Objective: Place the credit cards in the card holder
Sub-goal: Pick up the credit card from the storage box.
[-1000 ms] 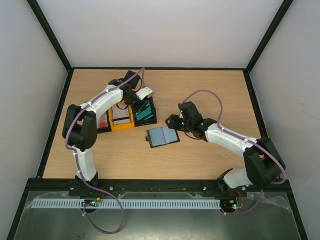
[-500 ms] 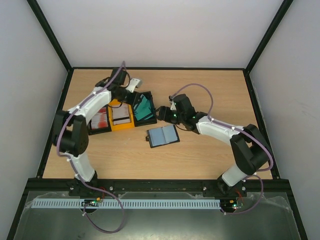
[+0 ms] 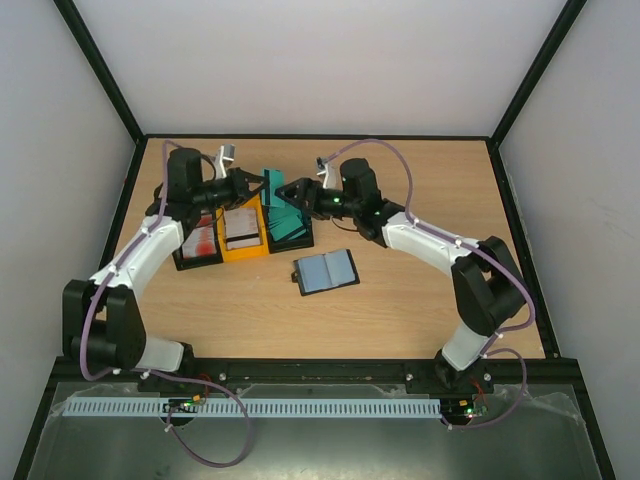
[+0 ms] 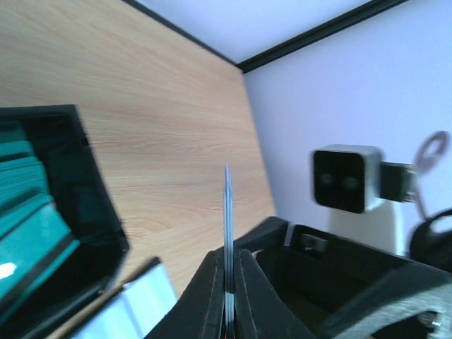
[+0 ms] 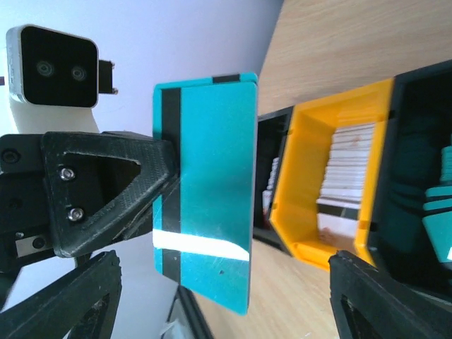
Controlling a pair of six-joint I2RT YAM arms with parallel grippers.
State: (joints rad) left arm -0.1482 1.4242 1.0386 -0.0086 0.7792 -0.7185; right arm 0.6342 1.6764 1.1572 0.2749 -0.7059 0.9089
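Since a second ago we note that both arms have swung in to meet above the bins (image 3: 243, 236). The right arm has left the holder (image 3: 326, 271) and now faces the left.

Left fingers (image 5: 106, 187) are pressed together on a teal card (image 5: 208, 191), pinching it by the edge with the dark stripe. The card stands upright in the air over the bins. From the left wrist we see it edge-on (image 4: 227, 233), a thin line rising between the fingers (image 4: 208, 296).

Right fingers (image 5: 78, 296) are spread wide. From the right wrist the card sits between them, its broad face to the camera. We cannot tell whether they touch it. From above, they are just beside the card (image 3: 270, 190).

Left arm is bent sharply near its base, forearm running out over the left bin, wrist level. Right arm arches across the desk (image 3: 420, 300) with its wrist turned toward the left.

The holder lies open and flat on the desk, well apart from both sets of fingers.
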